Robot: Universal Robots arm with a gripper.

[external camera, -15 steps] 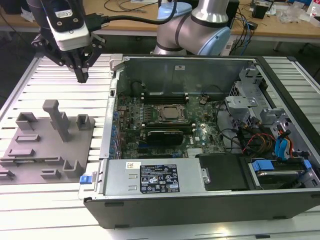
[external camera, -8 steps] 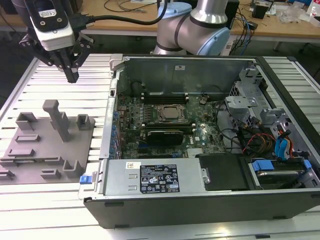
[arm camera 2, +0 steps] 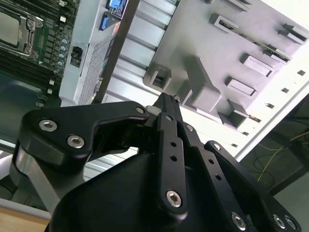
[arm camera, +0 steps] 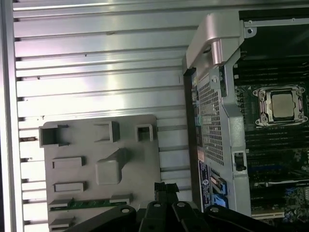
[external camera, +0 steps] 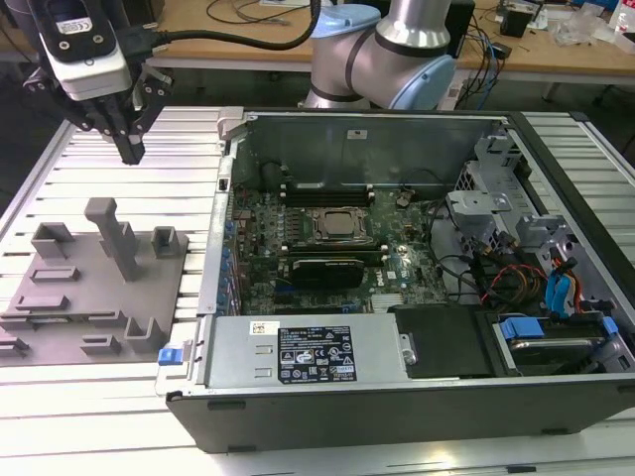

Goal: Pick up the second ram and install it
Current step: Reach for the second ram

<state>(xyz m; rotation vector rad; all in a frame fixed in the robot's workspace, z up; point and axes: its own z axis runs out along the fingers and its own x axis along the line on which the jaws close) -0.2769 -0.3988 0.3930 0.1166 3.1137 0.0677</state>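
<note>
Closed fingertip to fingertip with nothing gripped, the gripper (external camera: 129, 149) is seen hanging over the slatted table (external camera: 179, 149), above and beyond the far edge of the grey fixture (external camera: 99, 297). The second ram (arm camera: 91, 203) is seen in the first wrist view as a thin green stick lying flat in a slot along one edge of the fixture. Its long axis is laid along that edge, with one end pointed toward the computer case (arm camera: 212, 106). It is kept well apart from the gripper, untouched. An upright post (external camera: 117, 238) is raised from the middle of the fixture, between its far edge and the ram's slot. On the exterior view's right the open case is laid on its side; the processor socket (external camera: 332, 226), a black card (external camera: 322, 268) and the power supply (external camera: 308, 357) are exposed inside.
</note>
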